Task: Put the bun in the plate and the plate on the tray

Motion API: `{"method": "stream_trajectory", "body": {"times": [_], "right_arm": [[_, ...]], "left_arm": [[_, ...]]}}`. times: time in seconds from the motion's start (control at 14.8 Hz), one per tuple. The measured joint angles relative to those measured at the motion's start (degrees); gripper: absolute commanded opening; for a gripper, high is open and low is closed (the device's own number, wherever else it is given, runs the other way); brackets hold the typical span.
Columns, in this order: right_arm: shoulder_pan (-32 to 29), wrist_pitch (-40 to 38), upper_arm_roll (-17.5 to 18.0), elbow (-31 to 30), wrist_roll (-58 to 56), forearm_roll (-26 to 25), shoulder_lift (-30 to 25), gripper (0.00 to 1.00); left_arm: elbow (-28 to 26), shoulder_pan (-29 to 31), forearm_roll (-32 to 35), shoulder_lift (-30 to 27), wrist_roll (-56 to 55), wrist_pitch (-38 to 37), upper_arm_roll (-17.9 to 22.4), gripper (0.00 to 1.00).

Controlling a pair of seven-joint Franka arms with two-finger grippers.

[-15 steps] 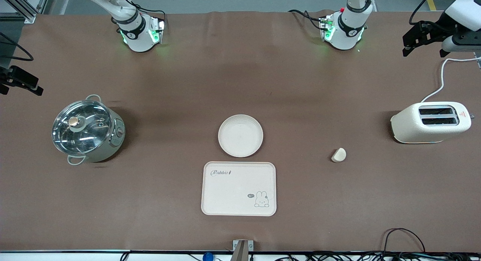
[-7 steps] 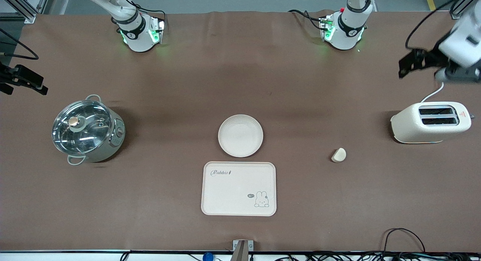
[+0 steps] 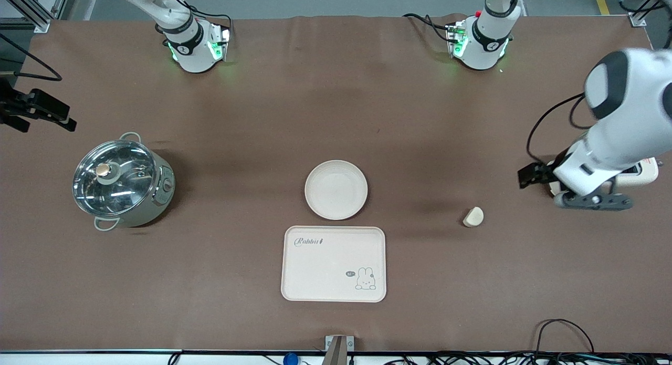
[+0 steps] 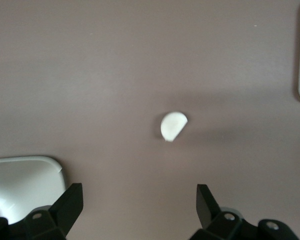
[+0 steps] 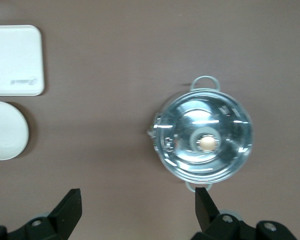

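High front camera; wrist cameras face tabletop (image 3: 336,92)

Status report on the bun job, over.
Left gripper open over the table by the toaster, right gripper open, moving slowly in toward the pot. Bun untouched; plate empty, off tray. Nothing blocking.

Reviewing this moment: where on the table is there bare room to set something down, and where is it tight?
Bare brown cloth lies between the steel glass-lidded pot and the round cream plate, and between plate and small cream bun. Tight: plate nearly meets the cream rectangular tray; the left gripper crowds the cream toaster.
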Motion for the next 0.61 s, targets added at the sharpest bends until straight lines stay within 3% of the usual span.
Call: {"method": "stream_trajectory", "body": {"times": [0.2, 0.47, 0.61], "right_arm": [[1.6, 0.9, 0.1, -2.0, 1.5, 3.0, 1.5, 1.0], [4.3, 8.9, 0.2, -9.7, 4.4, 7.2, 4.1, 1.0], [6.4, 14.4, 0.3, -12.9, 6.4, 9.6, 5.7, 1.0]], "left_arm": [[-4.5, -0.7, 0.0, 4.5, 0.2, 7.5, -0.9, 1.0], [-4.8, -1.2, 1.5, 11.7, 3.2, 14.7, -2.0, 0.97], [-4.8, -1.3, 2.2, 15.0, 4.9, 18.1, -2.1, 0.89]]}}
